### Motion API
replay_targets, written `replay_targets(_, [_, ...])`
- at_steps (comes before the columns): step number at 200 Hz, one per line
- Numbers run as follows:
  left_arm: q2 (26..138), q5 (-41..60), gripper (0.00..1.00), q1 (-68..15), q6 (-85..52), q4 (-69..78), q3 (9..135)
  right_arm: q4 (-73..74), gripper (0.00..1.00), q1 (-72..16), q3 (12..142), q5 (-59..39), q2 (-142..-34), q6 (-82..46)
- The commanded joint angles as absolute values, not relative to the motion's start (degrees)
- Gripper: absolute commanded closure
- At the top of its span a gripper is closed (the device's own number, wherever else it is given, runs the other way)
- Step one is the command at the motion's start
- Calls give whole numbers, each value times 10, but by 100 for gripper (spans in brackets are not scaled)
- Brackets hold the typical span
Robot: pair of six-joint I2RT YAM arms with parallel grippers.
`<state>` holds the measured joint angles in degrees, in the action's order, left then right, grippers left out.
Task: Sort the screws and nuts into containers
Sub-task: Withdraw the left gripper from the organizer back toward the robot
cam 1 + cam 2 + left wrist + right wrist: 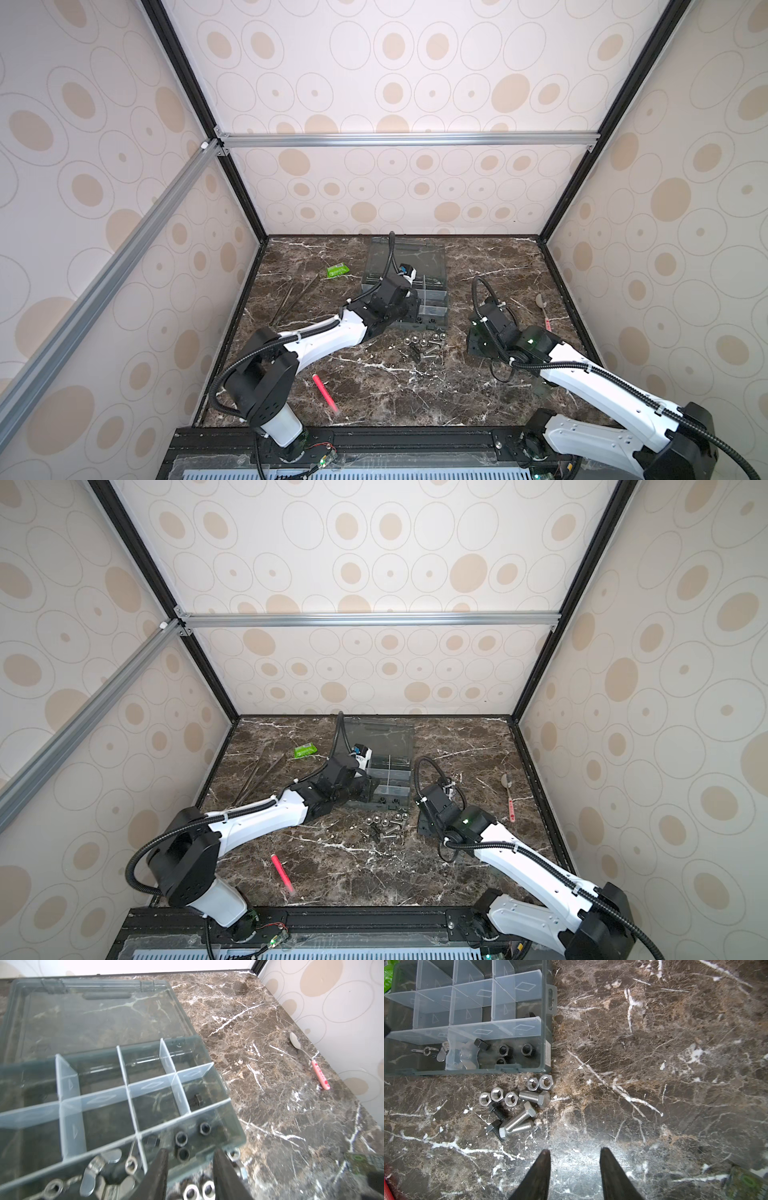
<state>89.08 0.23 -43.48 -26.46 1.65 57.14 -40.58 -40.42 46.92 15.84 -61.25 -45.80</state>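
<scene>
Left gripper [190,1153] jaws spread, empty, above the corner compartment [220,1132] of the box [187,1038]; black nuts [181,1138] just below the tips. Right gripper [575,1150] jaws spread, empty; loose screws [519,1119] and silver nuts [497,1094] on the table [654,1084] ahead of its tips, off one side.

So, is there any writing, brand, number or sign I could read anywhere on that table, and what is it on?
No word or number can be read.
Green packet: printed, too small to read.
White sticker on the organiser box wall: too blurred.
Pink spoon handle: red marks, too blurred to tell if they are letters.
Dividers: embossed diamond and triangle outlines only, no letters.
</scene>
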Motion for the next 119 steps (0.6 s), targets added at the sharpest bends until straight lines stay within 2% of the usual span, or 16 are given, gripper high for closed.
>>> replay_targets(1, [833,2,62,-431,-300,42,523,-397,58,-404,474,148,-620,-459])
replay_targets(59, [681,-25,60,-431,-354,70,363,-377,58,-404,469,129,-638,-461])
replay_targets(119, [583,-49,57,-431,-371,53,298,-365,58,-404,475,111,-657,-459])
